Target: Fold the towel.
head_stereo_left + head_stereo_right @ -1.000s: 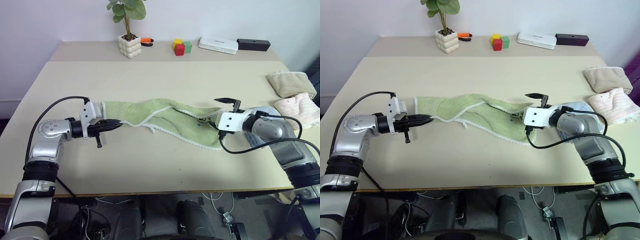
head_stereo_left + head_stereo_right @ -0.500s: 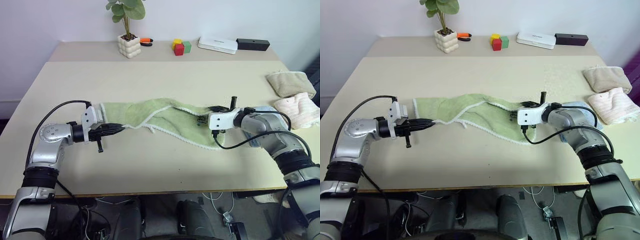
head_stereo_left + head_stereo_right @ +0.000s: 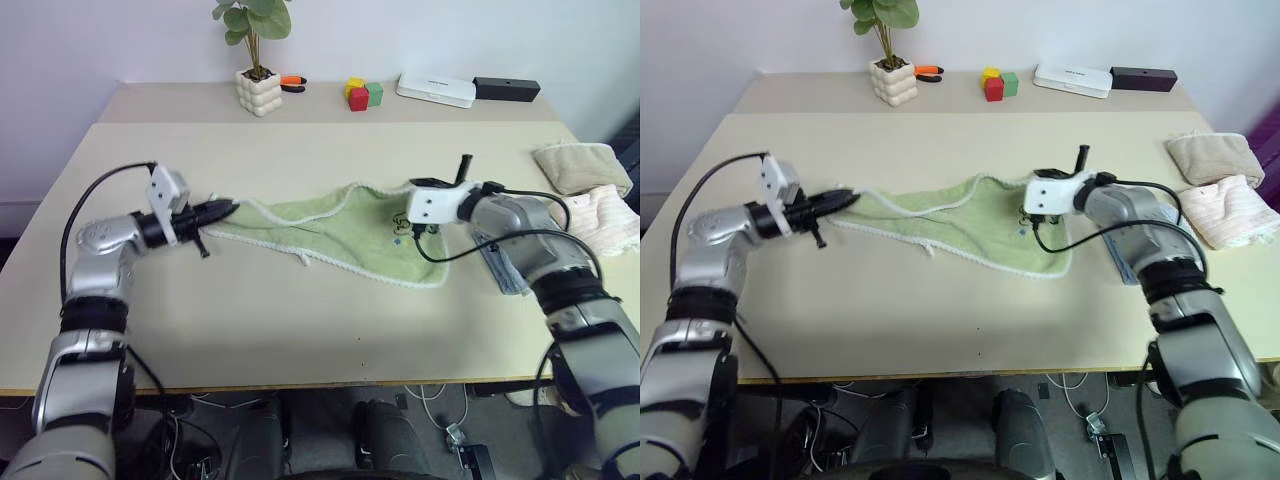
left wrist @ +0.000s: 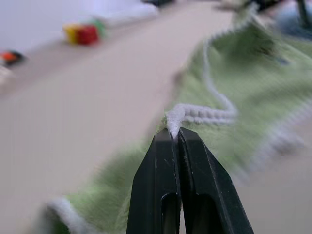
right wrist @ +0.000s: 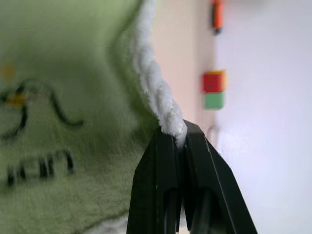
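The light green towel [image 3: 345,228] with whitish edging is stretched across the middle of the table, its far edge raised between my two grippers and its near part resting on the tabletop. My left gripper [image 3: 228,206] is shut on the towel's left corner; the left wrist view has the fingertips [image 4: 165,139] pinching the white edging. My right gripper [image 3: 407,192] is shut on the towel's right far corner, with the edging [image 5: 156,83] running into its closed fingers [image 5: 163,146]. A small dark printed mark [image 3: 400,232] sits just below that corner.
A light blue folded towel [image 3: 500,268] lies under my right forearm. Beige [image 3: 583,165] and pale pink [image 3: 608,218] folded towels sit at the right edge. Along the back stand a potted plant [image 3: 260,90], coloured blocks [image 3: 365,94], a white box [image 3: 436,90] and a black box [image 3: 507,88].
My right gripper has closed on the towel's right corner. Both grippers then rose and moved away from me, lifting the crumpled towel's far edge, which still hangs slack.
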